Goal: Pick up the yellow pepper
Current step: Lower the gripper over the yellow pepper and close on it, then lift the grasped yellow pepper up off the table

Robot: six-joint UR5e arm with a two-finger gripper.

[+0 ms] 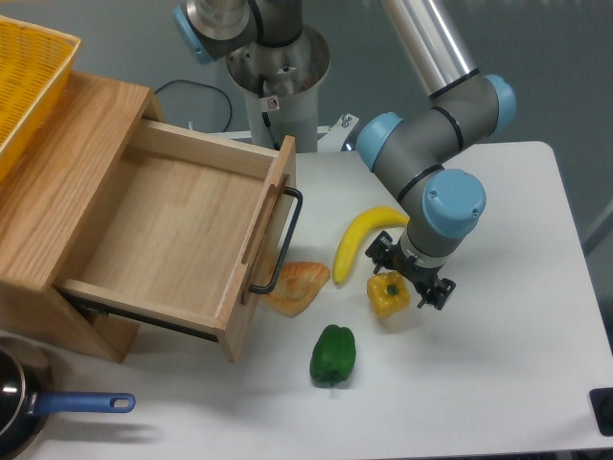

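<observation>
Yellow pepper [387,294] looks light, waxy, blocky — grip flat sides, mid-body. Gripper [411,276] above it, fingers spread, grasping nothing.

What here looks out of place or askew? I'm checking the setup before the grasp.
Nothing looks spilled or damaged. The wooden drawer stands pulled wide open and empty. The yellow pepper, banana, green pepper and pastry lie loose on the table, with the gripper above the yellow pepper.

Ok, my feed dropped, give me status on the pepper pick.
Gripper open, over the yellow pepper, not closed on it. Pepper on the table, banana close behind, green pepper in front. Nothing blocking.
</observation>
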